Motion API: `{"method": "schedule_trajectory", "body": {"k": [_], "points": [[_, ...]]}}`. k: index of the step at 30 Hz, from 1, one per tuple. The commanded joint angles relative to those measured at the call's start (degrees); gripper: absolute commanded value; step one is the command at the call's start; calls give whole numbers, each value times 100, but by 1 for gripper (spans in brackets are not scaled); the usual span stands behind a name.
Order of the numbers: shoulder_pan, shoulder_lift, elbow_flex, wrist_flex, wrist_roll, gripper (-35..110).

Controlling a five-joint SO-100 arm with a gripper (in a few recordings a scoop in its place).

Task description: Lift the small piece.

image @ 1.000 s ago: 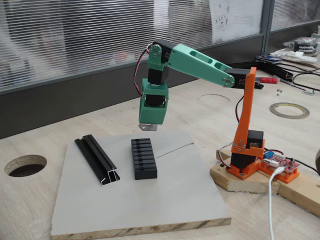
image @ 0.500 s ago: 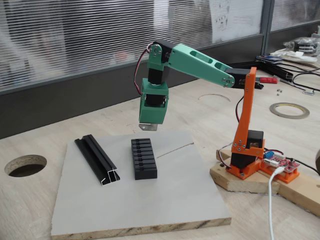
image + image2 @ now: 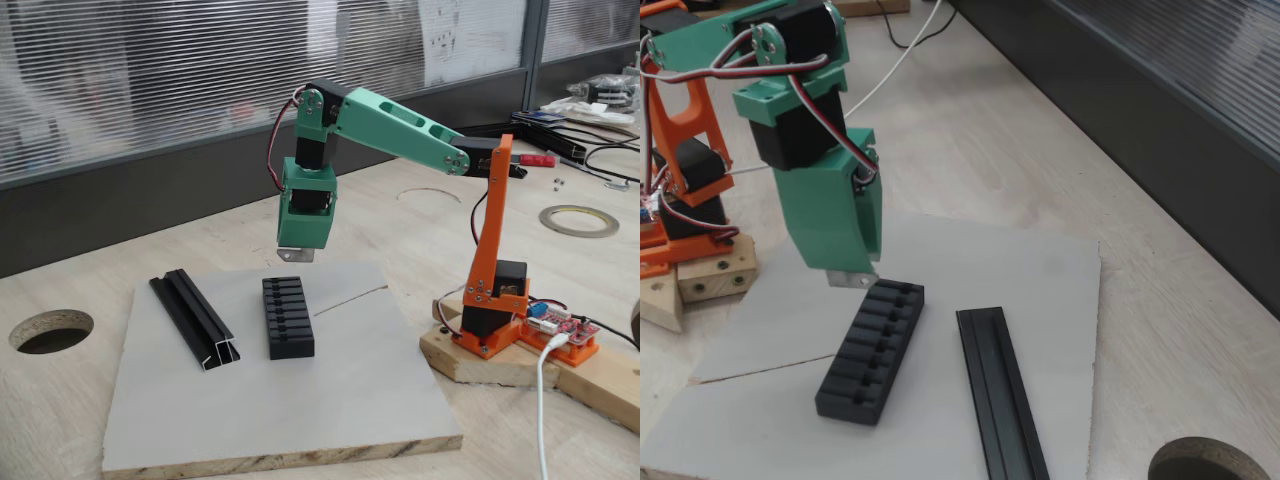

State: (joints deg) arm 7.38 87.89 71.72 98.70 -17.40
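Observation:
The small piece (image 3: pixel 296 254) (image 3: pixel 852 280) is a thin silvery bit sticking out below the tip of my green gripper (image 3: pixel 301 246) (image 3: pixel 852 268). The gripper points straight down and is shut on it. It hangs in the air just above the far end of the black ribbed block (image 3: pixel 287 317) (image 3: pixel 872 350). That block lies on a grey board (image 3: pixel 350 390) (image 3: pixel 1040 270). A long black rail (image 3: pixel 196 318) (image 3: pixel 1000 395) lies on the same board beside the block.
My arm's orange base (image 3: pixel 495 300) (image 3: pixel 680 190) stands on a wooden block at the board's side. A round hole (image 3: pixel 50 330) (image 3: pixel 1215 465) is cut in the table past the rail. A tape roll (image 3: pixel 578 219) and cables lie far back.

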Motion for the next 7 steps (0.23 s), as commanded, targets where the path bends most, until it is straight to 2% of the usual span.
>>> {"method": "schedule_trajectory", "body": {"k": [1, 7], "points": [[53, 237, -132, 79, 0, 8], [18, 237, -141, 79, 0, 8]]}}
